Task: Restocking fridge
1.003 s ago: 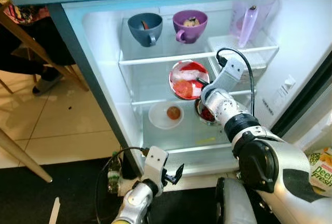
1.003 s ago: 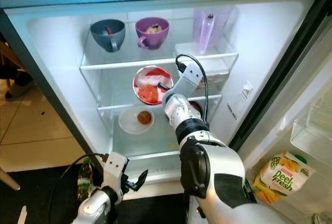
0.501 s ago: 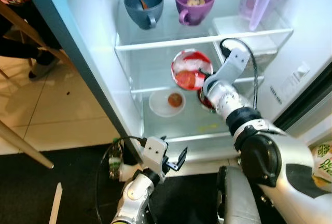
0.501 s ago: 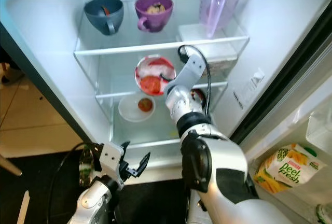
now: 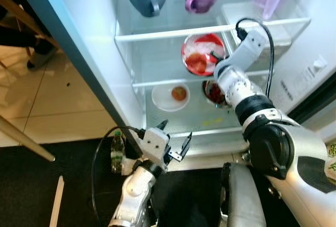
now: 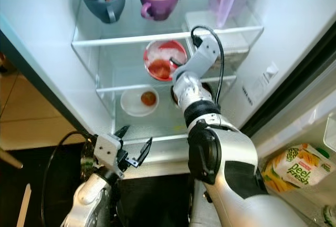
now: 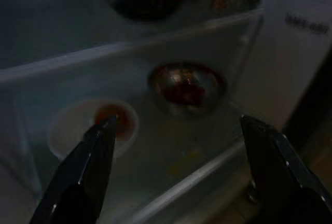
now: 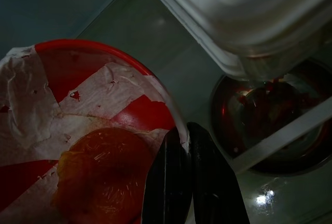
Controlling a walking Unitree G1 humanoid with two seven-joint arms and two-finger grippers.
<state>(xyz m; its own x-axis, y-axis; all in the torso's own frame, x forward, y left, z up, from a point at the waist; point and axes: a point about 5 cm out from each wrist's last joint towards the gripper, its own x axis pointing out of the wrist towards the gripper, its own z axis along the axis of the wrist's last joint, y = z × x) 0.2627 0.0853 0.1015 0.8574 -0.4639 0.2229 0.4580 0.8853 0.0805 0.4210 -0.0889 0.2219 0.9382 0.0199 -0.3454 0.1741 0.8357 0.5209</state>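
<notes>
My right arm fills the right of the middle shelf, beside the red bowl. On the bottom shelf, the gap between the white plate and the metal bowl is open before my spread left gripper

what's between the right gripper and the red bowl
Nothing visible. The right gripper is shut on the rim of the red bowl on the middle shelf of the fridge. The left gripper hangs open, low in front of the fridge.
</notes>
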